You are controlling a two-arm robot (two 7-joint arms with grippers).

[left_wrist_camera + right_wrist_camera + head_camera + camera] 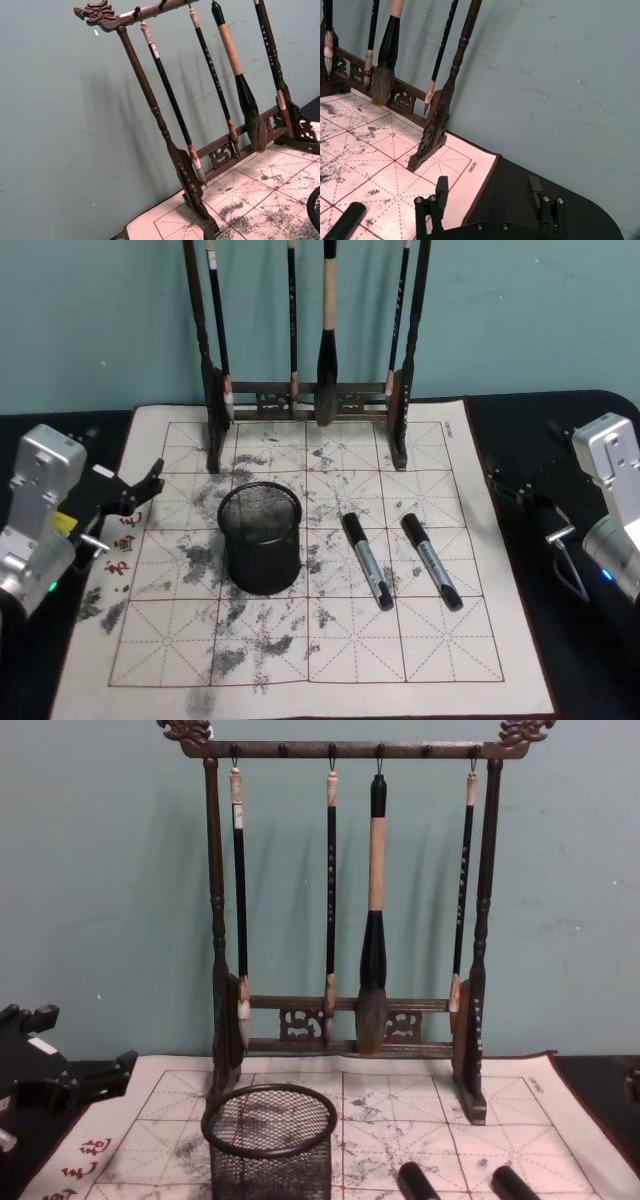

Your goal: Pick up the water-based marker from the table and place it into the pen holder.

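The right gripper (488, 192) hangs with its fingers spread wide, one over the edge of the mat (420, 660) and the other over the dark table (575, 680), at about 3 o'clock of the mat. The left gripper (143, 492) waits at 9 o'clock, beside the mat's red characters, its fingers also apart and holding nothing.

Between them the pen holder (260, 538) stands upright on the mat, left of its centre. At 3 o'clock from it lie two black markers. The inner marker (367, 560) is near the holder and the outer marker (431, 560) lies beyond it. They are roughly parallel and not touching, with caps toward 11 o'clock (which one is water-based I cannot tell). The brush rack (300, 395) stands at 12 o'clock.

Either marker looks light and stiff, with a smooth round barrel likely to roll or slip under an off-centre pinch. The best hold seems to be across the grey barrel at mid-length, fingers square to its axis, by the right gripper, which is closer.
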